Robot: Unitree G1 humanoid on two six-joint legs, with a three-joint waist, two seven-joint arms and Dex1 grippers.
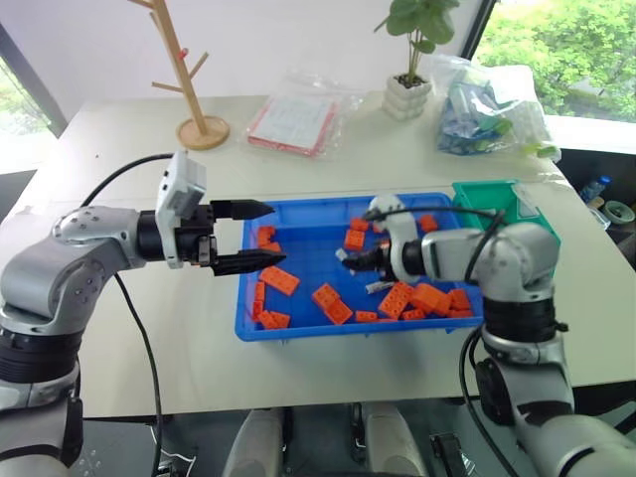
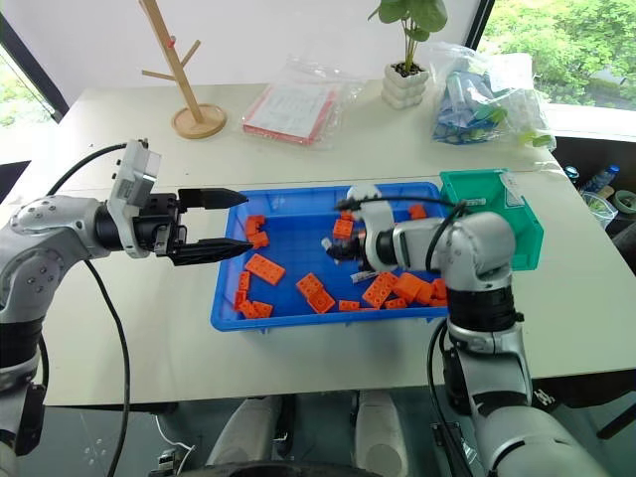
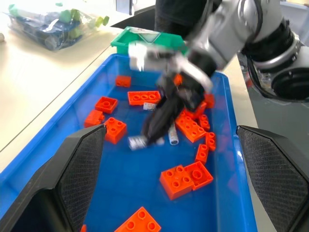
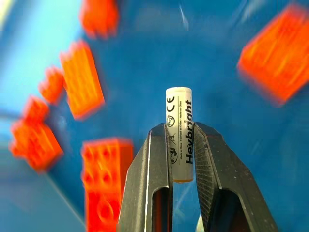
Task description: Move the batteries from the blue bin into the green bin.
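The blue bin point(image 1: 348, 331) sits mid-table, strewn with orange bricks point(image 1: 280, 280). My right gripper point(image 4: 179, 128) is shut on one battery point(image 4: 179, 135), a white cylinder with black print, held just above the bin floor near its middle point(image 1: 341, 255). A second battery point(image 3: 173, 135) lies on the bin floor close by, beside bricks. The green bin point(image 1: 494, 199) stands against the blue bin's far right corner. My left gripper point(image 1: 276, 234) hovers over the blue bin's left rim, pointing right, open and holding nothing.
A wooden branch stand point(image 1: 189, 89), a flat plastic packet point(image 1: 293, 124), a potted plant point(image 1: 409, 70) and a bag of blue parts point(image 1: 487, 114) line the back of the white table. The table's front edge runs just below the blue bin.
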